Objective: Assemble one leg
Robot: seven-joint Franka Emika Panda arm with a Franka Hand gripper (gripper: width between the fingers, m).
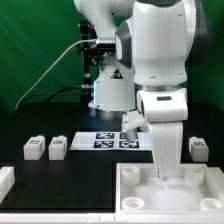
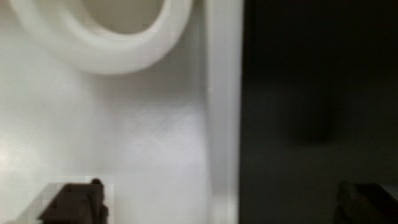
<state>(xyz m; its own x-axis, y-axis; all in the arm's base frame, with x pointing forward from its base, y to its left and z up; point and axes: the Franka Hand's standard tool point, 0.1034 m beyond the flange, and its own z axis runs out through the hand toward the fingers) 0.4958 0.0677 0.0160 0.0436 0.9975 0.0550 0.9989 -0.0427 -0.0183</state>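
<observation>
Wrist view: gripper (image 2: 217, 205) wide open and empty, straddling the edge of the square panel (image 2: 107, 130), while the nearest leg (image 1: 199, 149) lies untouched on the table (image 1: 80, 170), exterior view's right, so I'd lift clear, then centre over it before closing.

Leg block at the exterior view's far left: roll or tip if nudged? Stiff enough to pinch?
The leg looks squat and flat-sided, resting on the table, so it should probably slide rather than roll or tip. It looks like rigid plastic, likely stiff under a pinch and light. The neighbouring leg sits close, so a sideways push may bump it.
</observation>
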